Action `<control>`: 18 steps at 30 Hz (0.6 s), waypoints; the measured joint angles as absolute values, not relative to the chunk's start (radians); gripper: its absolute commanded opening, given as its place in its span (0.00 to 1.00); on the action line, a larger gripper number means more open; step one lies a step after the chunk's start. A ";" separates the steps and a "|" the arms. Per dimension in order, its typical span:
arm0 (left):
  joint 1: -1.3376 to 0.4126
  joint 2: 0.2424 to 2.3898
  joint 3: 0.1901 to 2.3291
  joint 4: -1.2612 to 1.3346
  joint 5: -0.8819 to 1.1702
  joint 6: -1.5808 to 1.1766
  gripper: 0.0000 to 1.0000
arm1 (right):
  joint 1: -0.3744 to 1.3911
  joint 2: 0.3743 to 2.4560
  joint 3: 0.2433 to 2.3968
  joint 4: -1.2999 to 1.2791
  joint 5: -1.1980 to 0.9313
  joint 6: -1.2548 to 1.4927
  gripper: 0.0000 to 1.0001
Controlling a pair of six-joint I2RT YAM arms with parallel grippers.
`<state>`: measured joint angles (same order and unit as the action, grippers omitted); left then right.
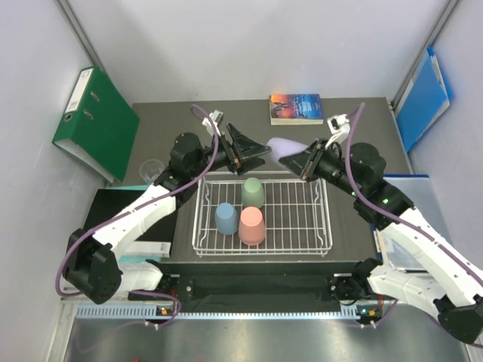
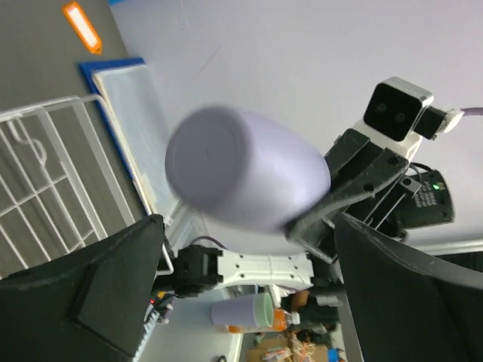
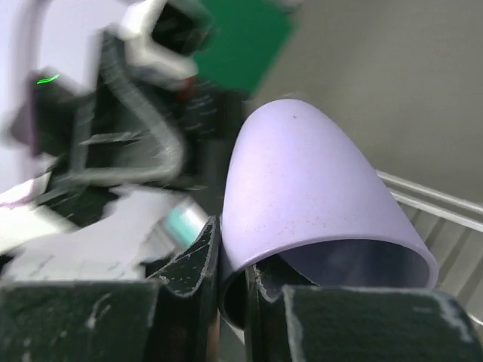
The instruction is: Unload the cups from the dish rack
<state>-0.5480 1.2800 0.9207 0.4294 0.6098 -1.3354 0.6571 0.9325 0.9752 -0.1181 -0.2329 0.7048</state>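
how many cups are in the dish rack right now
3: the light blue cup near left, the salmon pink cup beside it, the sage green cup behind them. The lavender cup is out, pinched by the right gripper.

"Where's the lavender cup (image 2: 241, 177)?"

"Mid-frame, blurred, lying on its side with its base toward the lens. The right gripper (image 2: 302, 222) pinches its rim on the cup's right side."

"And the left gripper (image 2: 247, 241)?"

"Dark fingers wide apart, one below-left of the cup and one below-right. The dish rack (image 2: 53, 107) lies to the cup's left."
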 measured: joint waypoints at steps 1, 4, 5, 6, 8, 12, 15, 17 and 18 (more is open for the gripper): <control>-0.551 1.278 0.945 0.372 0.595 -1.299 0.99 | 0.649 0.928 0.992 -0.159 -0.188 0.689 0.00; -0.553 1.254 1.029 0.157 0.491 -1.174 0.99 | 0.606 0.955 1.122 -0.386 0.012 0.624 0.00; -0.553 1.245 1.050 0.096 0.450 -1.146 0.99 | 0.589 0.982 1.182 -0.455 0.064 0.607 0.00; -0.552 1.231 1.079 0.011 0.394 -1.110 0.99 | 0.550 1.043 1.274 -0.534 0.126 0.584 0.00; -0.550 1.213 1.115 -0.110 0.305 -1.071 0.99 | 0.464 1.147 1.436 -0.644 0.212 0.564 0.00; -0.550 1.207 1.154 -0.317 0.159 -1.029 0.99 | 0.266 1.398 1.681 -0.835 0.338 0.595 0.00; -0.550 1.207 1.154 -0.453 0.090 -1.010 0.99 | 0.173 1.563 1.757 -0.949 0.397 0.633 0.00; -0.550 1.207 1.154 -0.525 0.049 -0.995 0.98 | 0.123 1.640 1.746 -0.993 0.382 0.648 0.00; -0.550 1.207 1.154 -0.551 0.033 -0.989 0.98 | 0.106 1.663 1.732 -0.998 0.360 0.651 0.00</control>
